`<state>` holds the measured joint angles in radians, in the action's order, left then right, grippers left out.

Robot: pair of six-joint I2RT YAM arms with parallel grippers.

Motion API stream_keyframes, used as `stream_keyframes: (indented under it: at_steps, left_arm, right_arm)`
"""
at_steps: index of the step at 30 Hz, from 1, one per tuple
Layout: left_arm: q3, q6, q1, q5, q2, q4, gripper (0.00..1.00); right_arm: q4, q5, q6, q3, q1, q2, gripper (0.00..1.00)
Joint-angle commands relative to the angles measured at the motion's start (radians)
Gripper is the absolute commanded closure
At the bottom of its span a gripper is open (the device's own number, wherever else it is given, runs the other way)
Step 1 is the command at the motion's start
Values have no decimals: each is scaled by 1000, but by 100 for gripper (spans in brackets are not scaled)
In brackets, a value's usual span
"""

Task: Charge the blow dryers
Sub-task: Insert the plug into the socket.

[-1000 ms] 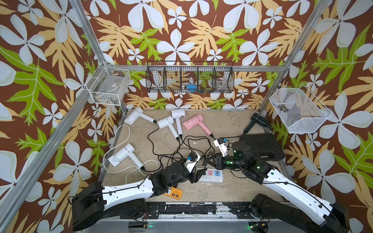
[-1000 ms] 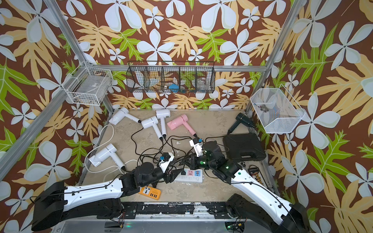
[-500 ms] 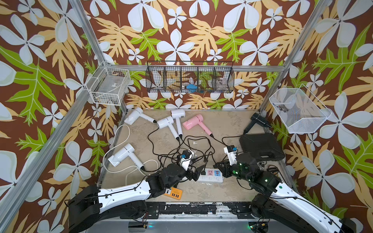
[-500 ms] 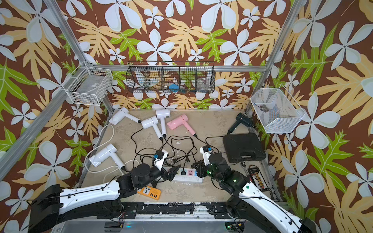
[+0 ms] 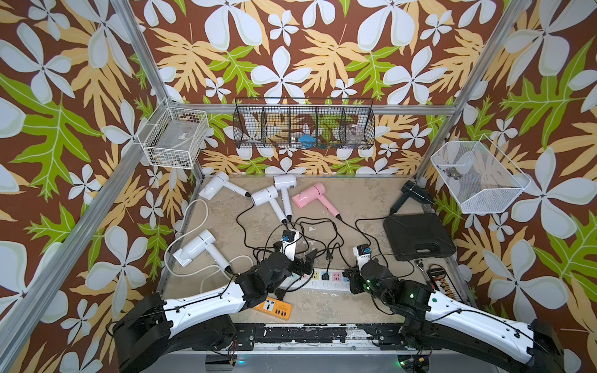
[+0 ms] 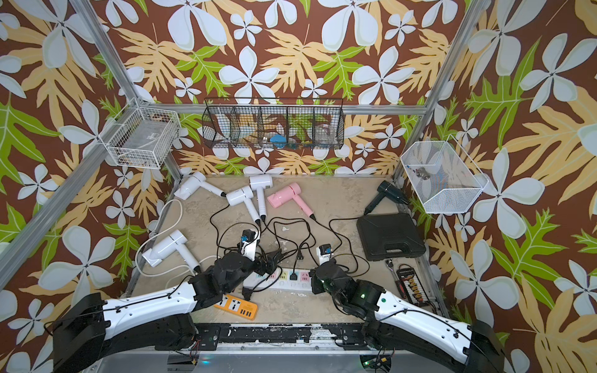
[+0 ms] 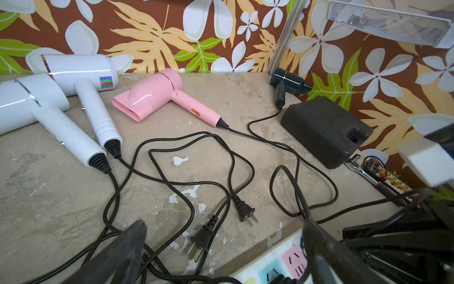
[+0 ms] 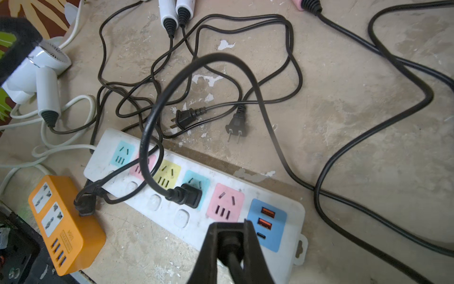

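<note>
Over the white power strip, right jaws pinch a black plug not yet plugged in; left jaws stand wide, empty.

- I get bright, even light; shadows on the mottled beige tabletop are faint.
- Glare streaks the glossy white blow dryer barrel.
- The left gripper shows blurred black fingers up close.

Blow dryers behind the long power strip, case to their right
</note>
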<state>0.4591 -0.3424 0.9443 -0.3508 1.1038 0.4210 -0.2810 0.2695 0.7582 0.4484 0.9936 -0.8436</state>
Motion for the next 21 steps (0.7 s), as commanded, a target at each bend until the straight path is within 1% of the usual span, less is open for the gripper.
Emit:
stream_keyframes:
  at_steps: [1, 9, 21]
  left_arm:
    - [14, -44, -22, 6, 13, -26, 0]
    - [18, -59, -38, 0, 21, -40, 0]
    - [18, -58, -40, -8, 17, -45, 0]
  right_arm:
    - [46, 85, 71, -8, 31, -29, 100]
    - [82, 138, 139, 6, 101, -124, 100]
    - [87, 175, 174, 47, 135, -247, 100]
